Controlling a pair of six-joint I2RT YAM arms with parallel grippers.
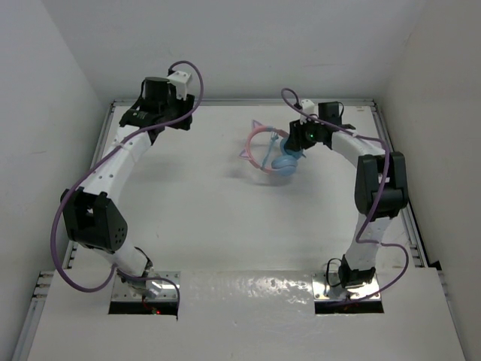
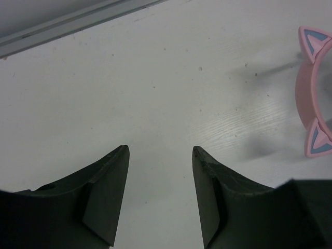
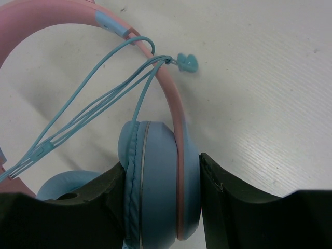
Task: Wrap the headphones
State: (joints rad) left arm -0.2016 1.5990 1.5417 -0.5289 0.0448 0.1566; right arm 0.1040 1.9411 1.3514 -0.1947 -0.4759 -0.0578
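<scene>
Grips a light blue round ear cup (image 3: 155, 176) of the small pink-banded cat-ear headphones (image 1: 284, 162) with the right fingers (image 3: 220, 207), toward the far right of the white desk (image 1: 195, 203). Holds the left fingers (image 2: 106, 197) apart and empty above bare desk, beside the pink headband (image 2: 303, 93). Probably light; stiff at band and cup, so best taken there. Limp and tangle-prone at the thin blue cord (image 3: 88, 109): wants gentle pinching, no tugging

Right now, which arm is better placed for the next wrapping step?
Right, probably. The right gripper is clamped on an ear cup of the headphones, with the cord looped just ahead. The left gripper hangs open over the table, the headband at its view's edge.
</scene>
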